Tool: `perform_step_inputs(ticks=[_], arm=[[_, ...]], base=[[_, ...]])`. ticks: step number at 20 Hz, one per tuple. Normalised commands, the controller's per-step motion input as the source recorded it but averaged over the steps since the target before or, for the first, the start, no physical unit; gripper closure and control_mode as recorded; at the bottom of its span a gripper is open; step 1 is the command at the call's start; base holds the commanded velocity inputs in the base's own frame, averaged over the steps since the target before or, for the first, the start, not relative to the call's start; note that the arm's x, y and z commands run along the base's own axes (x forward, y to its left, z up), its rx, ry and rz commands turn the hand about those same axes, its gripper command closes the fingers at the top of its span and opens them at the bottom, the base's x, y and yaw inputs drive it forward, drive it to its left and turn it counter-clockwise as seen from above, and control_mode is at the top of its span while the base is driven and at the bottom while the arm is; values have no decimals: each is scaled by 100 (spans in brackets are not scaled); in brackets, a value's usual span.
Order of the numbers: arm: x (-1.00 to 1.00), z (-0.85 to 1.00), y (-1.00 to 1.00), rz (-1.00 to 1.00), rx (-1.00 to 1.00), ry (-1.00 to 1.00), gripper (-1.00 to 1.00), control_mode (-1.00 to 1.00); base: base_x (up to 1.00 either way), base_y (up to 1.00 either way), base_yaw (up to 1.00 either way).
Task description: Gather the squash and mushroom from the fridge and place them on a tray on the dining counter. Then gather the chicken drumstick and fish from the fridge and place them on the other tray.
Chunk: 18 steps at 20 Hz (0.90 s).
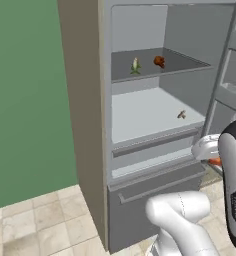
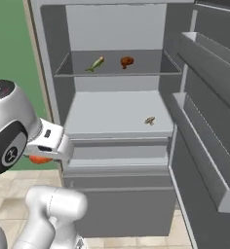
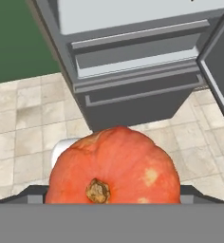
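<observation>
Squash (image 3: 115,167) sits right up against the hand camera, orange, stem end facing the lens, wedged in the gripper (image 2: 41,156) with jaws spread wide around it. From the base cameras just an orange sliver shows under the hand, out in front of the fridge (image 1: 90,125), over the tile floor (image 3: 23,123). Fridge is open; its door (image 2: 204,121) swung out to the right, door shelves bare. Open floor left of the fridge. Upper shelf: fish (image 2: 95,63) left, chicken drumstick (image 2: 127,61) just beside it, apart. Lower shelf: mushroom (image 2: 149,120) near the front right edge. Drawers below closed.
</observation>
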Motion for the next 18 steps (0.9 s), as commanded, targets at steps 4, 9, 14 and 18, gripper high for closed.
perform_step_inputs(ticks=[4,9,14,18], arm=[[0,0,0,0,0,0,100,100],[0,0,0,0,0,0,100,100],[0,0,0,0,0,0,100,100],[0,0,0,0,0,0,100,100]], base=[[-53,44,-44],[-50,34,-53],[-52,26,-57],[-59,14,-58]])
